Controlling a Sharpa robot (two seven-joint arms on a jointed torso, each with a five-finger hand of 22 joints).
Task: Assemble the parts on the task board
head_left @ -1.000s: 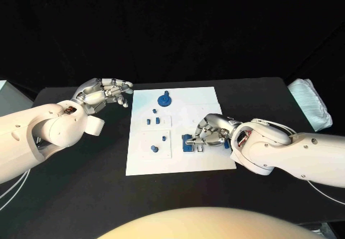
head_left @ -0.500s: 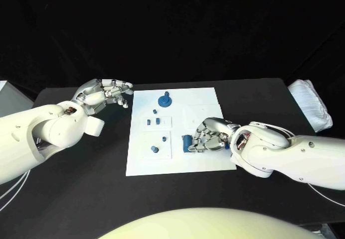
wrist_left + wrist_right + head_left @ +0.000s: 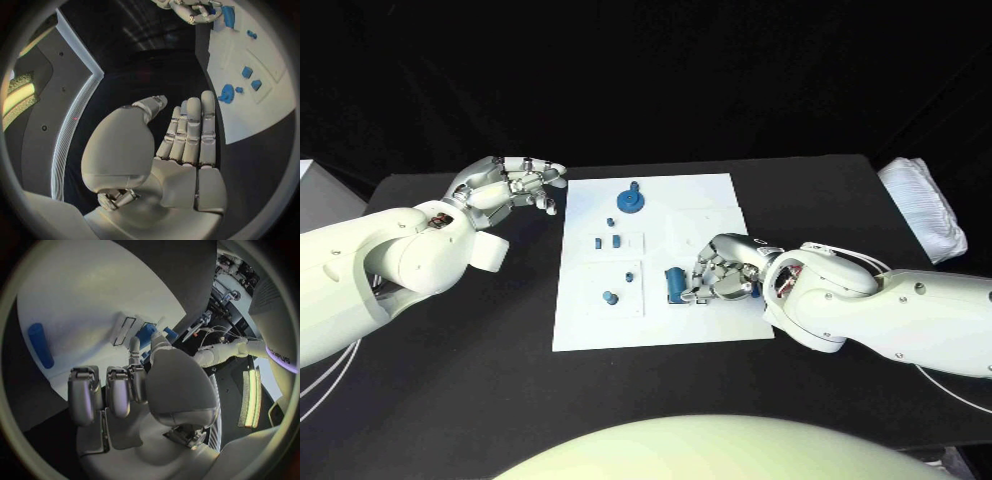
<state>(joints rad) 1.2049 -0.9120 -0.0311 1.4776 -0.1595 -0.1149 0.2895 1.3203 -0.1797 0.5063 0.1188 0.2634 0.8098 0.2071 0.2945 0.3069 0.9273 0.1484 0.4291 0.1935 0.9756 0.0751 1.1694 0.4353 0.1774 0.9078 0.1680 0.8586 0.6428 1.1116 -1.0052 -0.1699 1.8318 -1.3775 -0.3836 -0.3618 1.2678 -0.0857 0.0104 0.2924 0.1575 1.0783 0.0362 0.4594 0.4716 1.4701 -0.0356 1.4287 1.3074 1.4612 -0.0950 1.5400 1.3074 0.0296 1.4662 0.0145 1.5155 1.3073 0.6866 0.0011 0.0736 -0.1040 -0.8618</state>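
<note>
R hand point(image 3: 718, 272) sits low over the task board point(image 3: 689, 205), near its R-side middle, fingers curled down around a blue part point(image 3: 676, 282) that lies on its side on the board. Looks like a light pinch on that part, but contact is partly hidden, so can't tell for sure whether it's gripped or just touched. In the R wrist view a long blue piece point(image 3: 39, 345) lies flat on the white plate, apart from the fingers point(image 3: 117, 390).

L hand point(image 3: 514, 183) hangs off the board's far L corner above the bench point(image 3: 473, 400), fingers apart, holding nothing.

Other parts: blue round piece w/ knob point(image 3: 632, 202) near the far edge, small pegs point(image 3: 606, 242) in the middle panel, oval piece point(image 3: 612, 297) in the nearer panel.

Judgement: step in hand = seating the lying part in its slot. To do it well: keep it level, line up w/ slot before pressing, push straight down w/o twist, ease off slowly so it doesn't roll. L hand should stay clear unless the board slides.
</note>
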